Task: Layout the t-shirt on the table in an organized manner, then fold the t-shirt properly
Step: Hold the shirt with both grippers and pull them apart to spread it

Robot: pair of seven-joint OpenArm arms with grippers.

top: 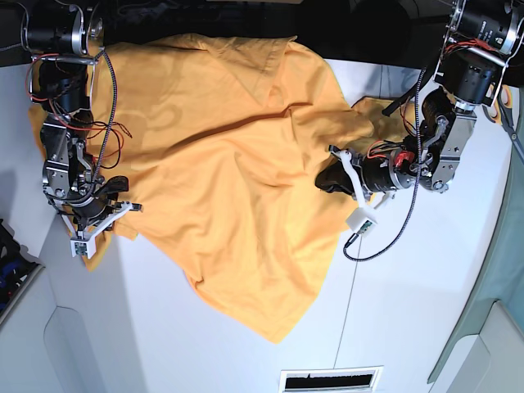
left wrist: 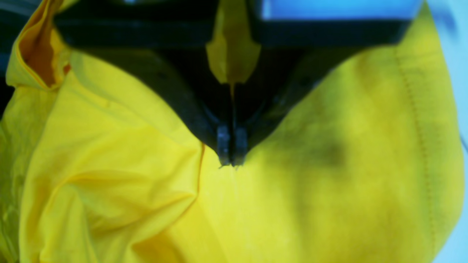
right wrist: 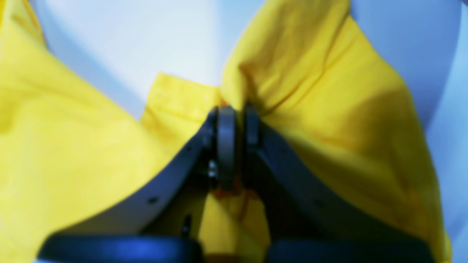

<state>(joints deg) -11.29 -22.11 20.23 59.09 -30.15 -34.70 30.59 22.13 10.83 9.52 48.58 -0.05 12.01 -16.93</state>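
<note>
- Left claw [left wrist: 231,160]: jaws pressed together on a thin pinch of the shirt [top: 221,155]; the left wrist view shows yellow fabric running up between the fingers. In the base view it sits at the shirt's right edge, low over the desk [top: 409,311].
- Right claw [right wrist: 236,122]: jaws closed on a bunched fold of cloth, with fabric visible between the pads in the right wrist view. In the base view it holds the shirt's left edge, near the desk's side.
- Shirt position: spread loosely across the upper middle of the desk, crumpled and not flat. One corner trails down toward the vent slot [top: 332,381], and the far edge reaches the dark area beyond the desk.
- Condition: broad creases run across the centre; a seam and a stitched hem show in the left wrist view. Neck and sleeves cannot be told apart with confidence.
- Handling judgement: light, limp cotton. It should drape and sag between the two holds, carry no shape of its own, and slide readily over the smooth white top.
- Grip judgement: thin pinches may slip under tension; hems and seams, being doubled, should hold best.
- Recommended holds: opposite edges or shoulder corners, drawn apart evenly so the cloth tautens without twisting.
- Risk: a bunched grab may trap several layers and leave a hidden fold.
</note>
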